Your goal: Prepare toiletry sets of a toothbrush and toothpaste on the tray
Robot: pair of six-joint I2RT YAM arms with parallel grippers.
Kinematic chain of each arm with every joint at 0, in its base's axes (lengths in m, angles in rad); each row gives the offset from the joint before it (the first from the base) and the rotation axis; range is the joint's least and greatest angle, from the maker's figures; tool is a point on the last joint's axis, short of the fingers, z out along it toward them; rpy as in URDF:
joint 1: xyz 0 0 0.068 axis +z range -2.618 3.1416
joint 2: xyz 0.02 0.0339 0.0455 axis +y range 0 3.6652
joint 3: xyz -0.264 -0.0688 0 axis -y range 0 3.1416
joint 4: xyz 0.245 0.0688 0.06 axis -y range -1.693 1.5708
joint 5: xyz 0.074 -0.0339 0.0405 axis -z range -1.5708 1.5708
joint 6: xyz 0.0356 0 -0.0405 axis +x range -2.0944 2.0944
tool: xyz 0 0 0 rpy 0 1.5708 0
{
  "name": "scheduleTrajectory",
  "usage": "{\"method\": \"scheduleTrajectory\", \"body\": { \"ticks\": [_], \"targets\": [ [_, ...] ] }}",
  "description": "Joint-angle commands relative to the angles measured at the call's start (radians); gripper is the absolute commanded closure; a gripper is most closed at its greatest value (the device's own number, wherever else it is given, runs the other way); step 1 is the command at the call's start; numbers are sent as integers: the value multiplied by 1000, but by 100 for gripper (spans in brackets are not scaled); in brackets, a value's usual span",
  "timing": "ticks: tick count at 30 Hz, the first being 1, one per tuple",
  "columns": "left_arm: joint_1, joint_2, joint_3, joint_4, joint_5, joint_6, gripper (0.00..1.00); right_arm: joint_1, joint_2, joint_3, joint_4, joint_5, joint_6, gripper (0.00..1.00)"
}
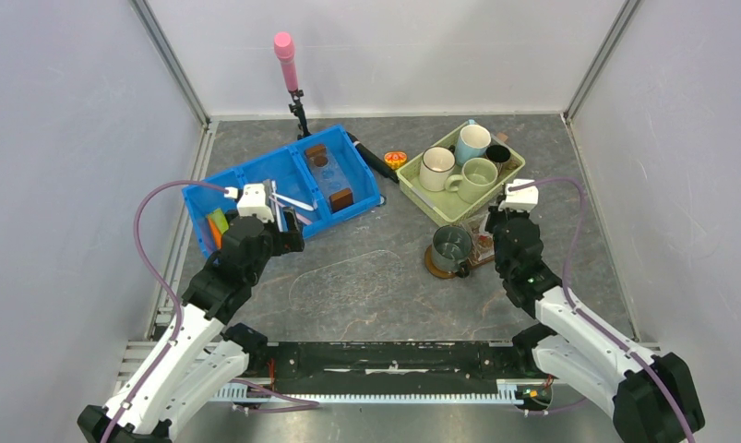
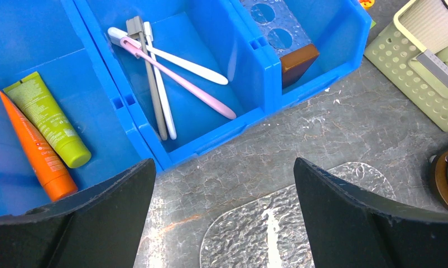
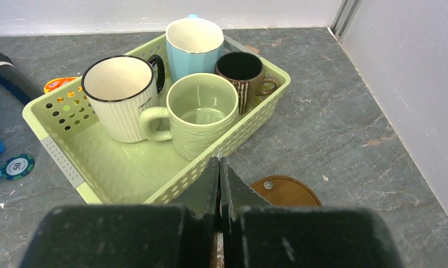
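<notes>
Here we hold our left gripper (image 2: 222, 167), jaws spread wide and empty, over the near wall of the blue bin (image 2: 255, 118), toothbrushes (image 2: 179, 81) inside; our right gripper (image 3: 219, 167) hovers clenched beside the green basket.

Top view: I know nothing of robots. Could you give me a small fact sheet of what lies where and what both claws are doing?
bin, left compartment: orange tube, green tube
bin, middle compartment: pink toothbrush, two white toothbrushes
basket: white mug, blue mug, green mug, brown mug
tray: one grey mug on it, just left of the right arm
left gripper: open, empty, above the near wall of the bin
right gripper: shut, empty, near the basket's wall
</notes>
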State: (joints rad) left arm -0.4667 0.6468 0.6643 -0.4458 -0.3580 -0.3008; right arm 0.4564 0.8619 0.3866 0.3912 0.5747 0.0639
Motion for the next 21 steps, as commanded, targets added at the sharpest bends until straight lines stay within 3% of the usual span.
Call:
{"method": "scheduleTrajectory", "body": {
  "ticks": [1, 9, 15, 21],
  "targets": [
    [3, -12, -5, 38, -13, 25, 0, 5, 26, 3, 37, 18, 7, 95],
    [3, -22, -6, 35, -16, 25, 0, 4, 31, 0, 26, 21, 20, 71],
    [3, -23, -6, 35, -15, 26, 0, 5, 19, 7, 11, 26, 28, 58],
    [3, -27, -6, 35, -16, 26, 0, 6, -10, 21, -19, 39, 31, 34]
  ]
}}
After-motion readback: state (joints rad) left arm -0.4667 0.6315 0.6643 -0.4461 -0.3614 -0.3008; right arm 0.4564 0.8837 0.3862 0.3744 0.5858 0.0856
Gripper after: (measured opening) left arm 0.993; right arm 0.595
